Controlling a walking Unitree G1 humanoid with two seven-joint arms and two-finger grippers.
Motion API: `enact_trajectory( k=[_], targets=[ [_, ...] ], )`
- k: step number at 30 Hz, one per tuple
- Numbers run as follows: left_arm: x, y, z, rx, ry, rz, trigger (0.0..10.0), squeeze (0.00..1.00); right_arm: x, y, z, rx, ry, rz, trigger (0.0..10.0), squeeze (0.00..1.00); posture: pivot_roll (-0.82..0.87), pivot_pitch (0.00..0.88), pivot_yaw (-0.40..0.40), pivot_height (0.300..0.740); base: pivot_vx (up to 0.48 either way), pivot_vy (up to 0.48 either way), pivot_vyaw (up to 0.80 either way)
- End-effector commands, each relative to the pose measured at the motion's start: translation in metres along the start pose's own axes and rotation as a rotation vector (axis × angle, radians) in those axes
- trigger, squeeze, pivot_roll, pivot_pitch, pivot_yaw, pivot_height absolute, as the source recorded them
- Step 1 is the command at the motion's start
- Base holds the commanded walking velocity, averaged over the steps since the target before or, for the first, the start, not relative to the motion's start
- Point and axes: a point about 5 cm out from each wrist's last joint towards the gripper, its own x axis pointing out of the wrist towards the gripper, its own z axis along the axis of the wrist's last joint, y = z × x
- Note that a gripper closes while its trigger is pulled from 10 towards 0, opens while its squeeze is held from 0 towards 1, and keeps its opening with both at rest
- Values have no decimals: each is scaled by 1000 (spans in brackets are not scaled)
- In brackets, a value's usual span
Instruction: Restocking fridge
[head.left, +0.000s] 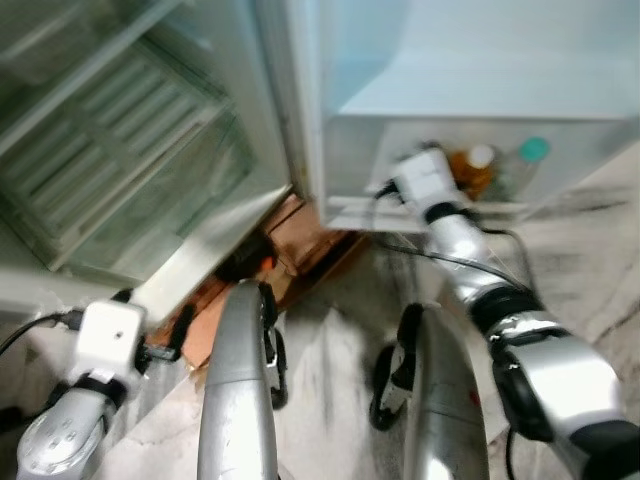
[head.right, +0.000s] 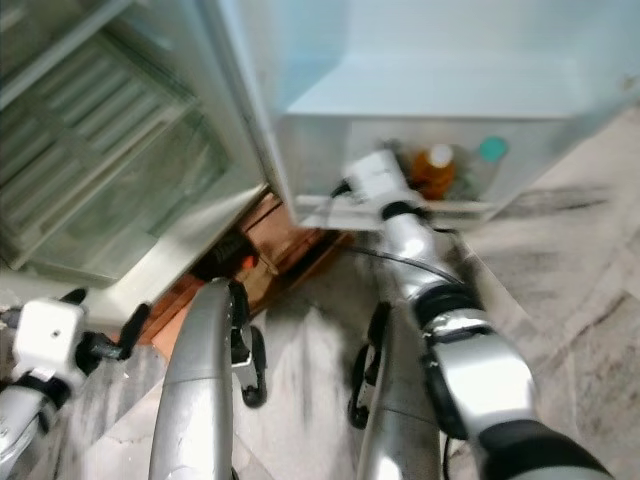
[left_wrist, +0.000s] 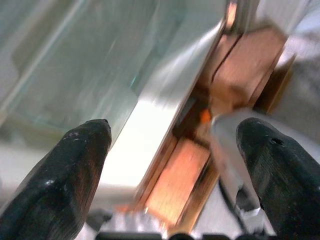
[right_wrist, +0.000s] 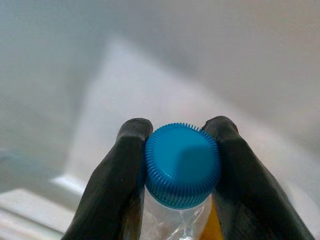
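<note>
holding a bottle (right_wrist: 183, 172) by its blue cap, right gripper (right_wrist: 182, 150) reaches into the fridge door shelf (head.right: 400, 212); fingers pinch both cap sides, bottle axis running back toward the wrist. left gripper (left_wrist: 177, 150) spread wide, idle by the cabinet's lower edge.

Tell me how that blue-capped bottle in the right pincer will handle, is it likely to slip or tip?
The right pincer grips the blue-capped bottle only at its ridged cap, so slipping seems unlikely. The clear body below looks like thin plastic, probably squashy. Held that high, it may swing and tip when set down.
</note>
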Motion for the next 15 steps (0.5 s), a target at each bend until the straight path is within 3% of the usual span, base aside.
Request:
enact_trajectory(
  k=[1, 10, 11, 12, 15],
  targets=[
    [-1, -2, -3, 1, 22, -11, 10000, 0, -19, -4, -45, 2, 225, -43, 10000, 0, 298, 399, 51, 570, 0, 0, 0],
    [3, -1, -3, 4, 24, -6, 10000, 0, -16, -8, -43, 7, 241, -65, 10000, 0, 295, 389, 47, 570, 0, 0, 0],
    [3, -1, -3, 5, 23, -6, 10000, 0, -16, -9, -43, 35, 245, -70, 10000, 682, 293, 385, 47, 570, 0, 0, 0],
    [4, -1, -3, 5, 23, -7, 10000, 0, -16, -10, -43, 49, 246, -75, 10000, 1000, 292, 381, 47, 570, 0, 0, 0],
    [7, -1, -4, 7, 22, -8, 10000, 0, -13, -12, -40, 57, 234, -88, 10000, 1000, 287, 368, 48, 570, 0, 0, 0]
  ],
)
